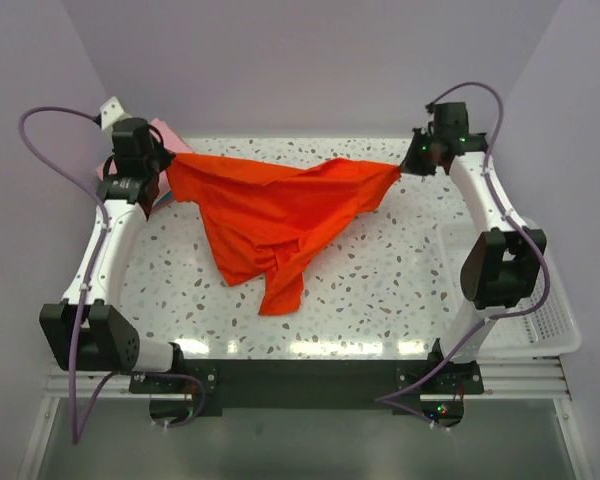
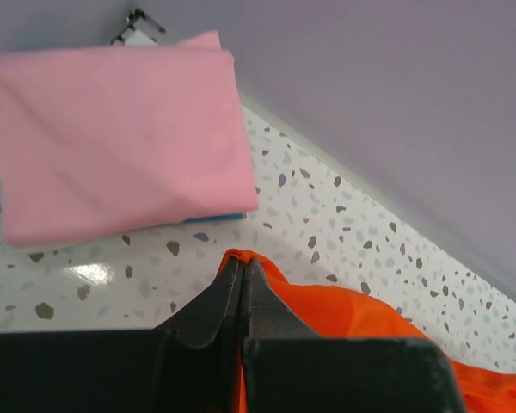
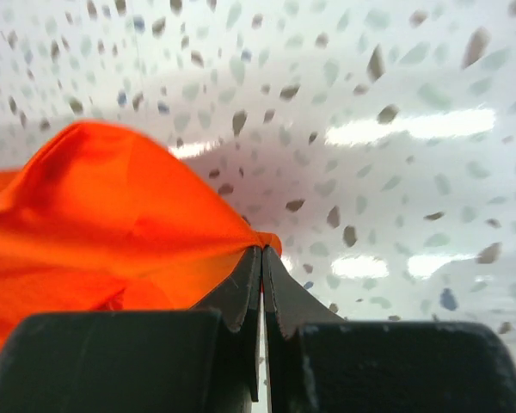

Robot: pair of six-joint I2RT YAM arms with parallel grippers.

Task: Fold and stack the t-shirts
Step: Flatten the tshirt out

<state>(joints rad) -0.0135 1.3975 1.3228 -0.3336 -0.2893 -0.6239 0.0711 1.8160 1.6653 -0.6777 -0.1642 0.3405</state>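
An orange-red t-shirt [image 1: 275,215] hangs stretched between both arms above the speckled table [image 1: 380,290], its lower part drooping toward the front. My left gripper [image 1: 166,163] is shut on its left end near the back left corner; the cloth [image 2: 344,318] bunches at the closed tips [image 2: 242,261]. My right gripper [image 1: 407,166] is shut on the right end at the back right, with orange cloth [image 3: 112,215] pulled to a point at its tips [image 3: 262,249]. A folded pink t-shirt [image 2: 112,146] lies just beyond the left gripper, with a teal edge [image 2: 215,218] showing under it.
A white mesh basket [image 1: 540,300] stands at the table's right edge beside the right arm. Lilac walls close the back and sides. The pink stack [image 1: 165,133] is mostly hidden behind the left wrist in the top view.
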